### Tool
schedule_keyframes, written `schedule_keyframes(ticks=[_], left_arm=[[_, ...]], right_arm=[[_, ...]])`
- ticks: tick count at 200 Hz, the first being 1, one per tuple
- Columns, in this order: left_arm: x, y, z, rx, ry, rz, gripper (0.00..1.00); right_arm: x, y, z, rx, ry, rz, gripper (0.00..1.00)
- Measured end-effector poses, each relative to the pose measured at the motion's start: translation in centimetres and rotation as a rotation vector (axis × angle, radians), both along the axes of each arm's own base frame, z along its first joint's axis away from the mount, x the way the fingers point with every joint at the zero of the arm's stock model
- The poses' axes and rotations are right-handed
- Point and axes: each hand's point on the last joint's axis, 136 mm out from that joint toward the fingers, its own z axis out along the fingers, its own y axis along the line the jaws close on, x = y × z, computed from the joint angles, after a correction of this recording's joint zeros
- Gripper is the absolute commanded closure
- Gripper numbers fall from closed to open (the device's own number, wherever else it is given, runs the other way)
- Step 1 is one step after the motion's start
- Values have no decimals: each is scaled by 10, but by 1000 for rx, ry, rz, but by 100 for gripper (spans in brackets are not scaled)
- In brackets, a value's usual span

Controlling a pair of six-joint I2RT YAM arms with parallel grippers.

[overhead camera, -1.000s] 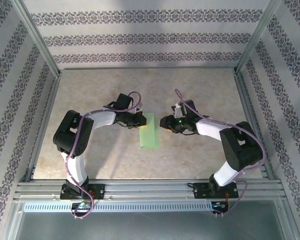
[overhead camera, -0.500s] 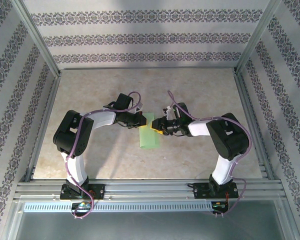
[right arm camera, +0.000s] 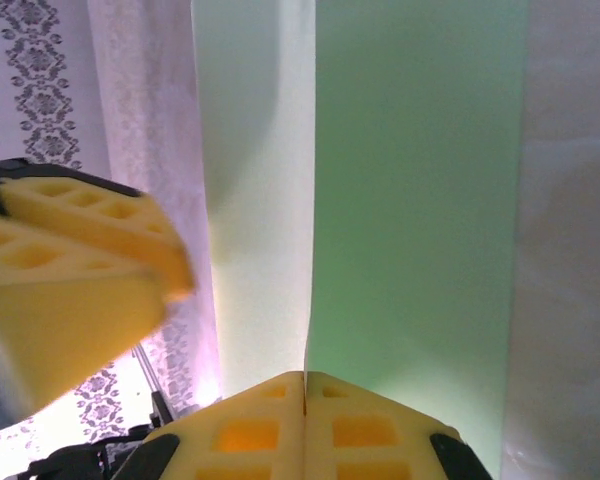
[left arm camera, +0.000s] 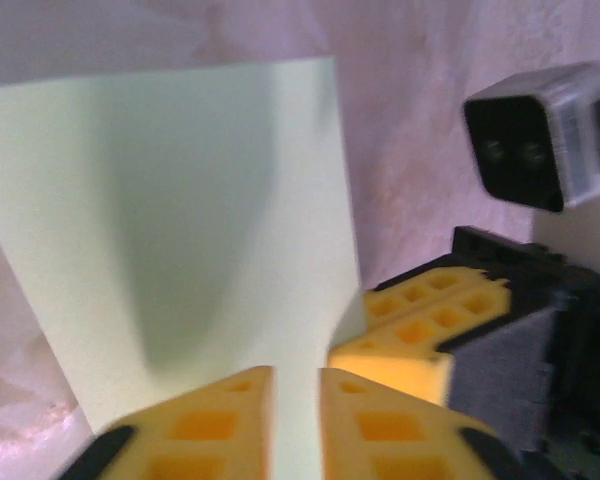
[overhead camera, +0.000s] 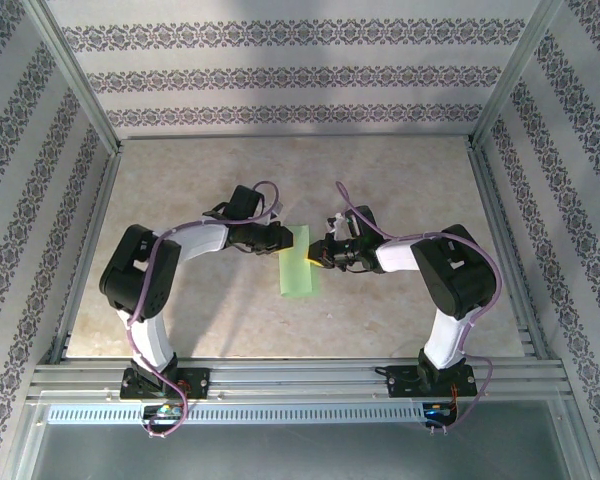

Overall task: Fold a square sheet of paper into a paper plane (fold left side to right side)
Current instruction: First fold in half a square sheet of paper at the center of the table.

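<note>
The square sheet of paper (overhead camera: 300, 272) is pale green and lies folded into a narrow upright strip in the middle of the table. My right gripper (overhead camera: 314, 254) meets its upper right edge. In the right wrist view the gripper (right arm camera: 305, 400) is shut, with an edge of the sheet (right arm camera: 420, 180) running into the seam between its pads. My left gripper (overhead camera: 287, 240) is at the strip's upper left. In the left wrist view its jaws (left arm camera: 296, 420) stand slightly apart over the sheet (left arm camera: 180, 230), across from the right gripper's yellow fingers (left arm camera: 410, 335).
The marble-patterned tabletop (overhead camera: 210, 180) is bordered by aluminium frame rails (overhead camera: 90, 230) and patterned walls. Both arms reach inward, so their grippers sit a few centimetres apart over the paper. Purple cables (overhead camera: 270, 195) loop above each wrist.
My right gripper has moved left to the paper and closed on its edge. My left gripper's jaws have parted a little, and its arm has shifted slightly.
</note>
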Motion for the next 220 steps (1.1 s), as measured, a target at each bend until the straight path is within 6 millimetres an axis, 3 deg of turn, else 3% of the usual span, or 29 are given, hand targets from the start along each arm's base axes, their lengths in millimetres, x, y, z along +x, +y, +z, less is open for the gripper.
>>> schedule_keyframes(ticks=[31, 50, 97, 171, 220], left_arm=[[2, 11, 27, 42, -87, 33, 62], [0, 19, 33, 71, -112, 48, 59], [-17, 29, 2, 130, -36, 61, 52], [-28, 22, -36, 178, 49, 28, 50], [-28, 16, -45, 188, 73, 26, 51]], right_arm=[[1, -4, -7, -50, 3, -4, 100], [2, -3, -7, -67, -3, -1, 100], [2, -1, -10, -92, -12, 9, 100], [2, -3, -15, -116, 1, 6, 100], [1, -3, -16, -120, 4, 8, 100]])
